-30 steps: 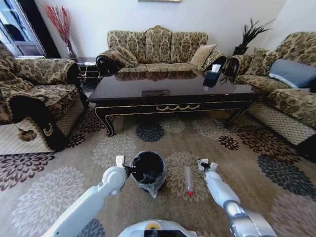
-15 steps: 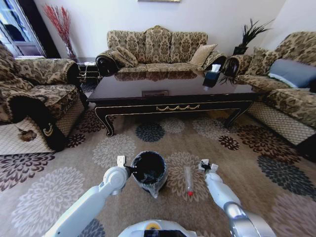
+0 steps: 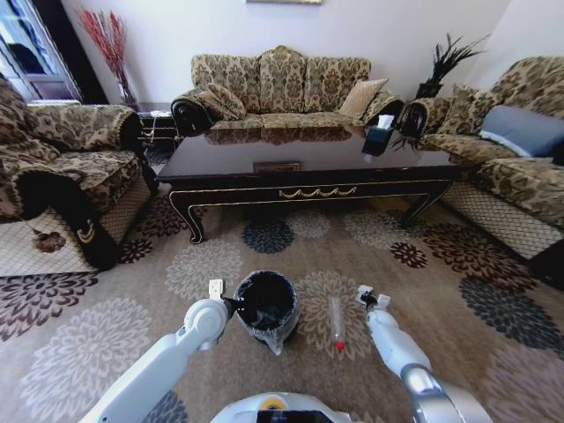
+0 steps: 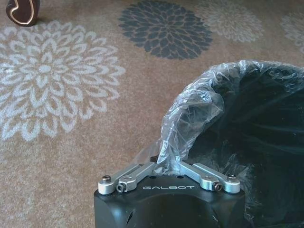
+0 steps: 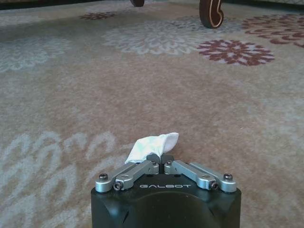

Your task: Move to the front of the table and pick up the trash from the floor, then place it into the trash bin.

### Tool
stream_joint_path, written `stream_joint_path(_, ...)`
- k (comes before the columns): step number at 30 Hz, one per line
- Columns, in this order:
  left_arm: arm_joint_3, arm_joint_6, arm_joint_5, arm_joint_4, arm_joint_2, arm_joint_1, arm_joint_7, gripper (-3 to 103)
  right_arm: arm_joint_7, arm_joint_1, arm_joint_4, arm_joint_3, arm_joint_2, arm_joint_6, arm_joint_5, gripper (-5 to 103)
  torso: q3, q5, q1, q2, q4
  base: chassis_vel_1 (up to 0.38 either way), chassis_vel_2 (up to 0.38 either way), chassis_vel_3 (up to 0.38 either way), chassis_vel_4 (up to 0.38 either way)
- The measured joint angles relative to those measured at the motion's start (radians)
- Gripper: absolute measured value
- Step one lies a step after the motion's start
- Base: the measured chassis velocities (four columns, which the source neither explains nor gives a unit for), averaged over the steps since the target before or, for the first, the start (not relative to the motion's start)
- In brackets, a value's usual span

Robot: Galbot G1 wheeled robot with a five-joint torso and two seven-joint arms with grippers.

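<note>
The trash bin (image 3: 265, 331), black with a clear liner, stands on the floor (image 3: 458, 291) in front of the dark table (image 3: 238, 189). My left gripper (image 3: 216, 288) is at its left rim. In the left wrist view that left gripper (image 4: 167, 164) is shut on a bunched fold of the liner (image 4: 190, 114). A clear bottle (image 3: 336, 319) with a red cap lies on the carpet right of the bin. My right gripper (image 3: 366, 298) is just right of the bottle. It is shut on a crumpled white paper scrap (image 5: 153, 144), low over the carpet.
Patterned sofas (image 3: 282, 84) ring the table on the left, back and right. A dark tissue box (image 3: 379, 137) sits on the tabletop. Curved table legs (image 5: 211, 12) show beyond the right gripper. Open carpet lies between the table and the bin.
The right gripper has just closed on the paper scrap. The left gripper and the bin have barely shifted.
</note>
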Motion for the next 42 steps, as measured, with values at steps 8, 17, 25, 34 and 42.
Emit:
stream_joint_path(8,-0.002,0.000,0.005,-0.001,-0.003,0.007,0.001,0,0.030,-0.051,0.087,0.001,-0.022,0.000,0.016,1,0.000,0.0002,0.000,0.000,0.0003,0.000,0.000,0.000,0.000)
stream_joint_path(17,-0.007,0.000,0.001,-0.001,0.007,-0.009,0.001,0,0.085,-0.198,0.389,-0.025,-0.108,-0.051,0.108,1,0.000,-0.0001,0.000,0.000,0.0002,0.000,0.000,0.000,0.000)
stream_joint_path(25,0.038,-0.004,-0.024,-0.002,0.003,-0.086,-0.018,0,0.110,-0.388,0.790,0.008,-0.175,-0.082,0.132,1,0.000,-0.0001,0.000,0.000,0.0006,0.000,0.000,0.000,0.000)
stream_joint_path(34,0.147,-0.005,-0.092,0.025,-0.017,-0.213,-0.064,0,0.115,-0.664,1.241,0.106,-0.232,-0.089,0.104,1,0.000,-0.0001,0.000,0.000,0.0001,0.000,0.000,0.000,0.000)
stream_joint_path(42,0.251,-0.008,-0.117,0.066,-0.062,-0.305,-0.090,0,0.098,-0.805,1.498,0.182,-0.245,-0.091,0.090,1,0.000,0.0000,0.000,0.000,-0.0001,0.000,0.000,0.000,0.000)
